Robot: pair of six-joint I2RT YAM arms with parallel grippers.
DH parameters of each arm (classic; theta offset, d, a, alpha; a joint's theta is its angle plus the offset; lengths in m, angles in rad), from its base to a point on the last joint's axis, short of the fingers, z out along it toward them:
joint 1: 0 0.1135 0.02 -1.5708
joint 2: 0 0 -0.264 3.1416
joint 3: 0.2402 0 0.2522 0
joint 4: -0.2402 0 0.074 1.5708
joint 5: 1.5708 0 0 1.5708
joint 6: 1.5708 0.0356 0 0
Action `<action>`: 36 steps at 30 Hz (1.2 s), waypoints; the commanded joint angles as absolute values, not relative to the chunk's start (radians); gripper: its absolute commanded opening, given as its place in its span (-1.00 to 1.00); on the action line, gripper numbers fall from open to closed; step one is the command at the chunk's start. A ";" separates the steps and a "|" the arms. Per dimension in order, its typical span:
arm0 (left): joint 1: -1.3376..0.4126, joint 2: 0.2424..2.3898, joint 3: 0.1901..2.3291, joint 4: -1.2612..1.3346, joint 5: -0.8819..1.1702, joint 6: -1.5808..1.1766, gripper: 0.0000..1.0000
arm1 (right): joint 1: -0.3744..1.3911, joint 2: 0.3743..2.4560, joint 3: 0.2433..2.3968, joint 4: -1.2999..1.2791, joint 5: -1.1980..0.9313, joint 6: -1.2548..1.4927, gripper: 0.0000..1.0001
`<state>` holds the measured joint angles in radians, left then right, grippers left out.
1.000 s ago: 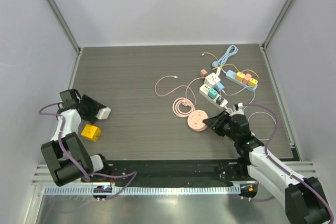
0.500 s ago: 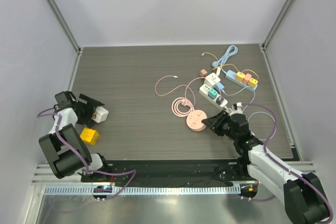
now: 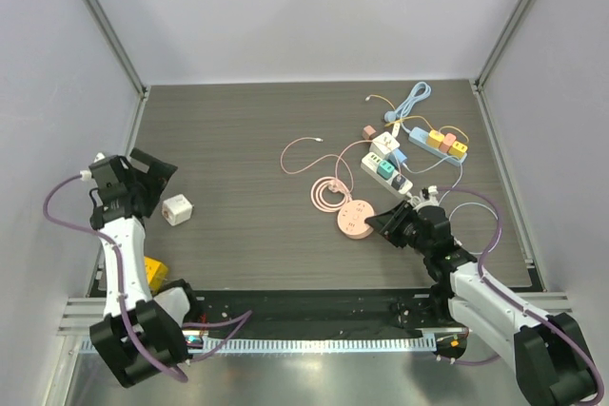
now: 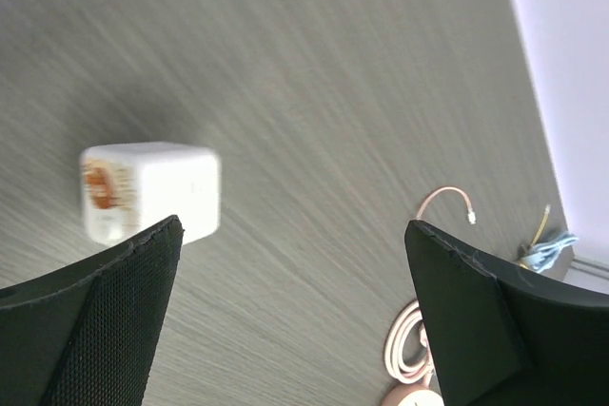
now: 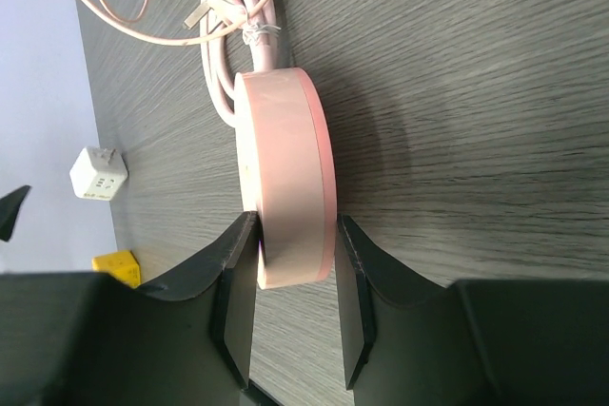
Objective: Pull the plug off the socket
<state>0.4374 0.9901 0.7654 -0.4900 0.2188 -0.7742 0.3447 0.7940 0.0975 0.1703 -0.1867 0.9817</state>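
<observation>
So as far as I can tell the main bit is done. The plug, a little white cube, is lying loose on the table close to the left edge. That's well apart from the socket, the round pink one toward the near edge, right of middle. My left claw is spread as wide as it goes with nothing in it. It hangs well above the table, off to the side of the plug and clear of it, though that wrist view is a bit blurry. My right claw is clamped down on the socket, a finger on either side. Can't tell if the socket's flat or tipped a little. What's left, I reckon, is just letting go of the socket and backing both arms off. There are strips up by the far right corner with plugs in them, no clue if those count. Room-wise the left side is tight: the left edge and the wall are right next to my arm. A yellow block sits by the near left corner, half under it. The middle of the table is bare, loads of space there. On the right, the socket's cord is coiled just beside it and the strips' cables are near. I'd lift straight up there, not sweep sideways.
</observation>
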 commanded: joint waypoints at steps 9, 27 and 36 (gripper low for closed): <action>0.327 0.956 0.807 -0.400 0.350 -0.750 0.86 | 0.370 0.841 0.086 0.083 -0.186 0.966 -0.98; -0.247 1.319 1.126 -0.393 0.402 -0.704 0.85 | 0.702 1.156 0.176 0.396 0.036 1.127 -0.98; -0.204 1.261 1.085 -0.422 0.270 -0.638 0.86 | 0.770 1.580 0.542 0.554 0.087 1.124 -0.98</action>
<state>-0.2401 1.3231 1.1244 -0.4229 0.3168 -0.6800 0.7532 1.5063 0.4381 0.5583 -0.0021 1.1656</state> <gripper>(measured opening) 0.927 0.385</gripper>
